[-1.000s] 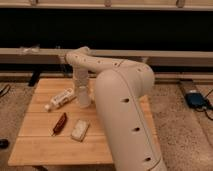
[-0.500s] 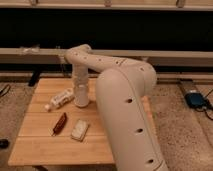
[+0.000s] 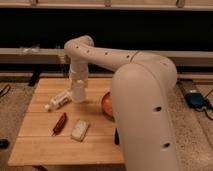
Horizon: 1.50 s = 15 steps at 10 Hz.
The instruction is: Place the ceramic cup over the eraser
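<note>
One white arm (image 3: 142, 95) is seen reaching from the lower right across a wooden table (image 3: 45, 147), with its elbow raised and its wrist turned straight down. The gripper (image 3: 78, 88) is raised over the tabletop. Directly under it, a small whitish cylinder, probably the ceramic cup (image 3: 78, 96), is held upright well above the wood. Whether the gripper is closed on the cup cannot be told from this view.

The eraser (image 3: 116, 136) is seen as a narrow black bar near the front right of the table, right beside the arm's bulk and well apart from the cup. An orange bowl (image 3: 106, 104) is partly hidden behind the arm, to the right of the cup. A pale bottle-like object (image 3: 59, 100) is laid on its side just left of the cup. Nearer the front, a dark red slim object (image 3: 60, 123) and a whitish block (image 3: 79, 130) are laid side by side.
</note>
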Tool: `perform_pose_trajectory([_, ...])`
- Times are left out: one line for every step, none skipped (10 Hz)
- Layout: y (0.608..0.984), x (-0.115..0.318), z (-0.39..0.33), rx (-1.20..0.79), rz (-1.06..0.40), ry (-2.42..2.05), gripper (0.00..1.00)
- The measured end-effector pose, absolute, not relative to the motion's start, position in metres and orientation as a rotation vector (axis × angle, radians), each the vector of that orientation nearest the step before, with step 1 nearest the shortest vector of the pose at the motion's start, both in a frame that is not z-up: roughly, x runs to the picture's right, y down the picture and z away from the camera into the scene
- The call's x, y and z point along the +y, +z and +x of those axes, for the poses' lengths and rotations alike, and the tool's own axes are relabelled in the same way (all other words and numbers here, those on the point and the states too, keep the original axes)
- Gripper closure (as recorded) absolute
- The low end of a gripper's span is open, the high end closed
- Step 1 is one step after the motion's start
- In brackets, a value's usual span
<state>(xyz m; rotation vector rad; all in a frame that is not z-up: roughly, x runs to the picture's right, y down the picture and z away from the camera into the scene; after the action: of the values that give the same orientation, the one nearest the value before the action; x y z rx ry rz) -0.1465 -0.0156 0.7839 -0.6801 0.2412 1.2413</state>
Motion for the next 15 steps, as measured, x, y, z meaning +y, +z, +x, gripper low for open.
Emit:
perform_pose_trajectory([0.76,-0.011,-0.139,0.215,-0.656,1.235,1.0])
perform_pose_trajectory([0.745,-0.006,-0.132,0.202,-0.639,1.233,1.0])
perform_pose_trajectory([0.727,0.006,-0.122,0.199,-0.619,1.227,1.0])
perform_pose_trajectory([0.706,0.025,-0.111,0.203,-0.607,1.224,1.0])
perform_pose_trajectory([0.692,0.037,-0.101,0.211,-0.594,1.222,1.0])
perform_pose_trajectory([0.677,0.05,-0.089,0.222,-0.582,1.22,1.0])
perform_pose_trajectory([0.66,0.062,-0.079,0.234,-0.572,1.219,1.0])
perform_pose_trajectory([0.644,0.075,-0.068,0.248,-0.569,1.219,1.0])
perform_pose_trajectory([0.634,0.079,-0.061,0.254,-0.567,1.229,1.0])
perform_pose_trajectory([0.623,0.079,-0.051,0.262,-0.561,1.245,1.0])
perform_pose_trajectory([0.613,0.077,-0.036,0.277,-0.548,1.259,1.0])
perform_pose_trajectory([0.606,0.077,-0.022,0.298,-0.54,1.273,1.0])
perform_pose_trajectory([0.602,0.078,-0.011,0.317,-0.534,1.281,1.0])
perform_pose_trajectory([0.599,0.08,0.0,0.341,-0.53,1.29,1.0])
perform_pose_trajectory([0.598,0.084,0.008,0.362,-0.529,1.292,1.0])
